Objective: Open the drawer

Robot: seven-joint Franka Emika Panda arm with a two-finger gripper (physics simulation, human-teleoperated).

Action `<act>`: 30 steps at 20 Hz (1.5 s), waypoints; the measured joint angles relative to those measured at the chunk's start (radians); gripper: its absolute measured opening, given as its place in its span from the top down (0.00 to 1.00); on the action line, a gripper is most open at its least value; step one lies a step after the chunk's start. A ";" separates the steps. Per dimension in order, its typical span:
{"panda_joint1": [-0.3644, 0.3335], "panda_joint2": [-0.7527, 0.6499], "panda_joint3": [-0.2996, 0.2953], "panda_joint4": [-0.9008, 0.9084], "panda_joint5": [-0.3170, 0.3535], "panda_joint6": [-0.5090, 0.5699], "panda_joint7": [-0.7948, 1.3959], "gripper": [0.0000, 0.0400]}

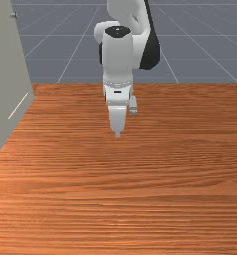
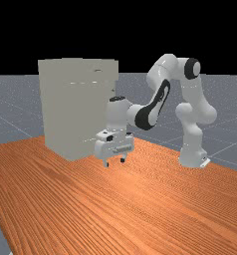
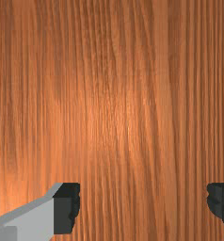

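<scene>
At the far view's left, a tall pale cabinet (image 2: pixel 65 109) is standing on the table (image 2: pixel 140 209), with its bulk rising well above the hand. The drawer is sitting somewhere in this cabinet, though I cannot tell its outline from here. A small handle (image 2: pixel 97 69) is showing high on the cabinet, near its top edge. In the front view, the cabinet is occupying the left edge, and a little fitting (image 1: pixel 13 15) is sticking out near the top of the picture; lower down, a thin pale line (image 1: pixel 18 105) is running slantwise along its side.

Toward the middle, the end effector (image 2: pixel 114 162) is hanging over the table, pointing downward and keeping apart from the cabinet. From the far side of the room, it is covering part of the cabinet's lower body. In the wrist view, its two fingers (image 3: pixel 66 207) are standing wide apart, with bare wood showing between them, so the end effector is gaping and holding nothing.

Farther right, the arm (image 2: pixel 163 69) is arching up and back down to its base (image 2: pixel 192 154), which is resting at the table's far side. Grey floor (image 2: pixel 230 104) is stretching beyond.
</scene>
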 joint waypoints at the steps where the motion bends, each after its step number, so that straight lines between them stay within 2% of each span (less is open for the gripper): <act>1: 0.004 -0.001 -0.010 -0.005 -0.017 -0.012 0.008 0.38; 2: 0.002 0.001 -0.019 -0.010 -0.027 -0.020 0.012 0.61; 3: 0.001 -0.002 -0.028 -0.015 -0.031 -0.031 0.033 0.37; 4: 0.001 -0.006 -0.033 -0.017 -0.033 -0.038 0.045 0.22; 5: 0.001 -0.009 -0.036 -0.018 -0.035 -0.042 0.053 0.14; 6: 0.011 -0.109 -0.047 -0.072 -0.049 -0.219 0.290 0.47; 7: 0.019 -0.255 -0.052 -0.076 -0.045 -0.357 0.515 0.67; 8: 0.019 -0.375 -0.052 -0.064 -0.042 -0.432 0.743 0.80; 10: 0.003 -0.495 -0.035 -0.071 -0.057 -0.486 1.207 0.92; 12: -0.008 -0.521 -0.021 -0.078 -0.068 -0.514 1.432 0.97; 15: -0.014 -0.539 -0.014 -0.085 -0.072 -0.543 1.536 0.99; 19: -0.020 -0.596 -0.015 -0.069 -0.076 -0.583 1.563 1.00; 26: -0.024 -0.654 -0.014 0.123 -0.087 -0.681 1.565 1.00; 30: -0.055 -0.689 -0.066 0.181 -0.090 -0.692 1.528 1.00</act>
